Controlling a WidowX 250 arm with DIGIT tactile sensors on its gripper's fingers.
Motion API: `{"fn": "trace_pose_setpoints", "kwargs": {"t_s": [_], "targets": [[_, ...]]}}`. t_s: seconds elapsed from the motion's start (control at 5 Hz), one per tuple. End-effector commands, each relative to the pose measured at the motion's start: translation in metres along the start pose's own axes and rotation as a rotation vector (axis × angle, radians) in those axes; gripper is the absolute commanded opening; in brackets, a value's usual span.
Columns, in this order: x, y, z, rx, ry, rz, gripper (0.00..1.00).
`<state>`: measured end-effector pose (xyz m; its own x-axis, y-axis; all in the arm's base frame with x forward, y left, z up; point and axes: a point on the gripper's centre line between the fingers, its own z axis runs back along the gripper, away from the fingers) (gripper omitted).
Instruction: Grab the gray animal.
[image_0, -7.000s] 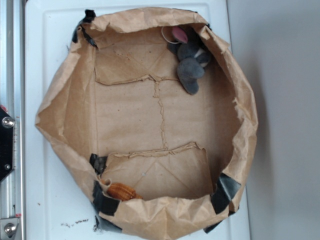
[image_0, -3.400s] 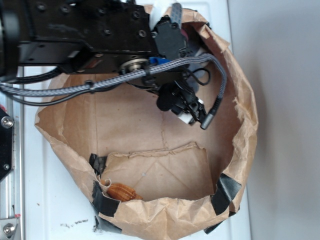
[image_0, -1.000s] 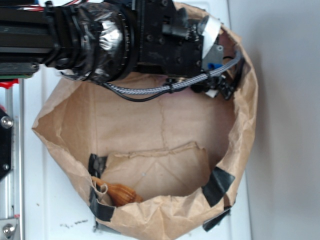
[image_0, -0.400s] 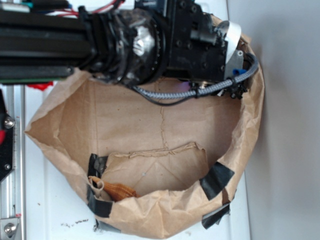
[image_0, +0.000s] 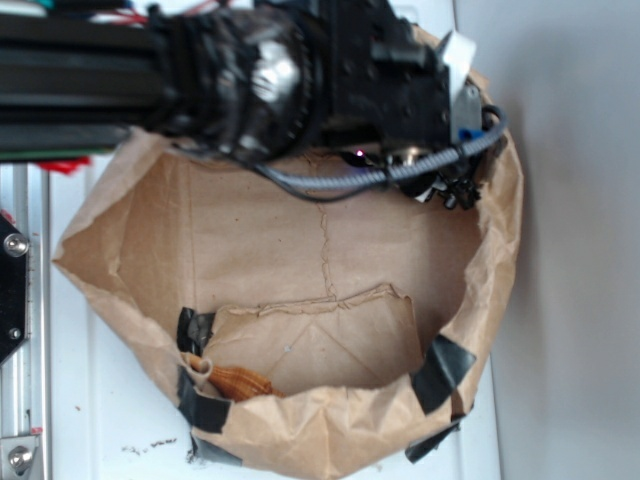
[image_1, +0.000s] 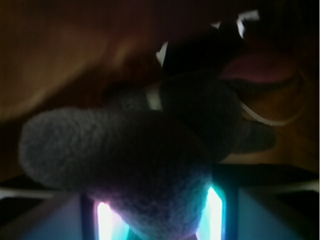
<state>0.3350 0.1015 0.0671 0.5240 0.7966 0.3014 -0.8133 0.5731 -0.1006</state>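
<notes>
In the wrist view the gray animal (image_1: 125, 150) fills most of the frame. It is dark fuzzy felt lobes with a pink ear patch (image_1: 255, 67) and a white bit (image_1: 153, 97). My gripper (image_1: 157, 220) is open, with the nearest lobe pushed between its two lit fingers (image_1: 102, 220) and bits of the lit pads showing on either side. In the exterior view the gripper (image_0: 445, 190) is low in the upper right corner of the brown paper bag (image_0: 130, 260). There the arm (image_0: 250, 75) hides the animal.
An orange-brown ribbed shell-like object (image_0: 238, 382) lies in the bag's lower left corner. Black tape patches (image_0: 440, 372) hold the crumpled bag rim. The bag stands on a white surface (image_0: 70, 400), with a metal rail (image_0: 20, 330) at the left and a gray wall at the right.
The arm came down over the bag's upper right corner, covering the animal. It pushed the bag's right rim outward, then shifted slightly back left and lower.
</notes>
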Motion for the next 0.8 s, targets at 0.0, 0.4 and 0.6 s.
{"fn": "trace_pose_setpoints", "kwargs": {"t_s": [0.0, 0.4, 0.6], "targets": [[0.007, 0.018, 0.126, -0.062, 0.298, -0.288, 0.00], [-0.010, 0.046, 0.176, -0.169, 0.289, -0.407, 0.00], [-0.026, 0.050, 0.175, -0.283, 0.115, -0.477, 0.00]]}}
